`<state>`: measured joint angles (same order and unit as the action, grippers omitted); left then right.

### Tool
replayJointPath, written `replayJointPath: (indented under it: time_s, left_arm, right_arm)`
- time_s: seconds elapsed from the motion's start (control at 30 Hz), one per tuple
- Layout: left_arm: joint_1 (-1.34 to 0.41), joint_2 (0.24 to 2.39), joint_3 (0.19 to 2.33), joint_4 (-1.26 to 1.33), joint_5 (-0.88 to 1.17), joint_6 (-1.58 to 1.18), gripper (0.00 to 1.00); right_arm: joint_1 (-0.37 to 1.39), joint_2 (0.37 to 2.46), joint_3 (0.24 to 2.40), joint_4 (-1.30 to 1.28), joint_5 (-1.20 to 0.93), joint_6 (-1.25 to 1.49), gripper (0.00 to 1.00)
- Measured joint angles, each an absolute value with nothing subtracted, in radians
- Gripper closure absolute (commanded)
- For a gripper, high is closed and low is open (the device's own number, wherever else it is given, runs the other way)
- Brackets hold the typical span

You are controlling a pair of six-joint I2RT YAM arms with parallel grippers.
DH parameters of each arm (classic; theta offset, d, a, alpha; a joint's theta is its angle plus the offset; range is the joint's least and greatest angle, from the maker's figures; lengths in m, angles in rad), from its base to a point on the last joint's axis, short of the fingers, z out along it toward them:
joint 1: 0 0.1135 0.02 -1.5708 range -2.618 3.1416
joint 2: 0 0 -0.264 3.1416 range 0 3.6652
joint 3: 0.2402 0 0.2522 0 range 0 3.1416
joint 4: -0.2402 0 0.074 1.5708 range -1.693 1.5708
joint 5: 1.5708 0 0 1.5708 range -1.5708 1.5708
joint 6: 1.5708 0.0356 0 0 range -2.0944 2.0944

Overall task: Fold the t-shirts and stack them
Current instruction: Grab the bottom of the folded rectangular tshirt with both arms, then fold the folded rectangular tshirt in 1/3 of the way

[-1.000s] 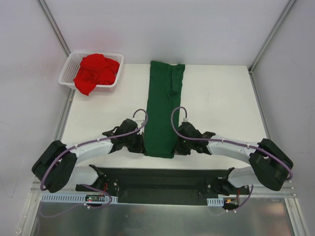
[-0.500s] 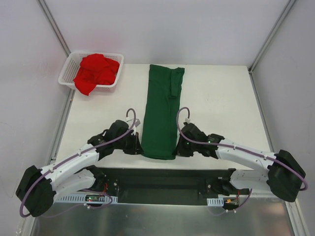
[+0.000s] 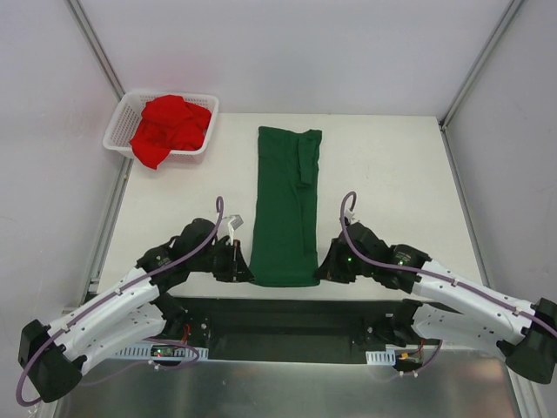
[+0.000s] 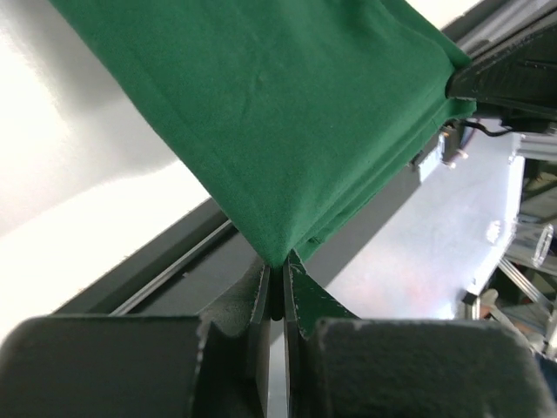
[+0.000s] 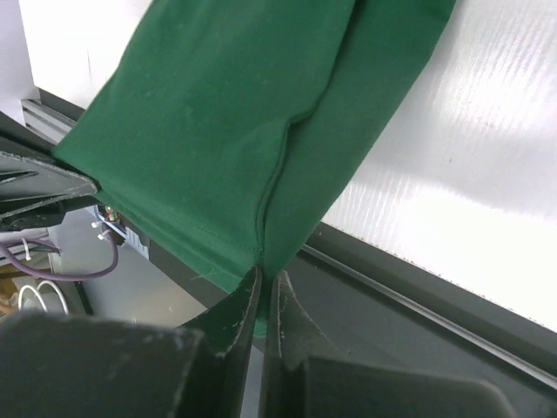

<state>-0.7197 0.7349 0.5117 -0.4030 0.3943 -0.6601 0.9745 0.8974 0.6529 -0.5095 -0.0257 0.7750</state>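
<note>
Corners at the lower end of the green t-shirt are pinched, one by the left pincer, one by the right pincer. From them its long axis is stretched up the frame's centre on the worktop; the red t-shirt is heaped upper left.

Down the middle of the flat white table lies the long folded dark green cloth t-shirt, near end at the front edge. Beyond its far-left corner sits the white plastic mesh basket, with the crumpled bright red cloth t-shirt inside. At its near-left corner is the left gripper, and at its near-right corner the right gripper.
</note>
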Motion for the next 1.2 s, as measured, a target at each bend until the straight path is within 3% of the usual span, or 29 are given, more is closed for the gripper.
replayJointPath:
  time_s: [0.6,1.2]
  left_arm:
    - [-0.721,1.031,0.809,-0.490,0.263,-0.580,1.00]
    - [-0.720,1.190,0.855,-0.403,0.130,-0.530,1.00]
  right_arm:
    - [0.974,1.052,0.888,-0.668,0.166,0.664,0.99]
    - [0.835,1.247,0.980,-0.591,0.191,0.501,0.99]
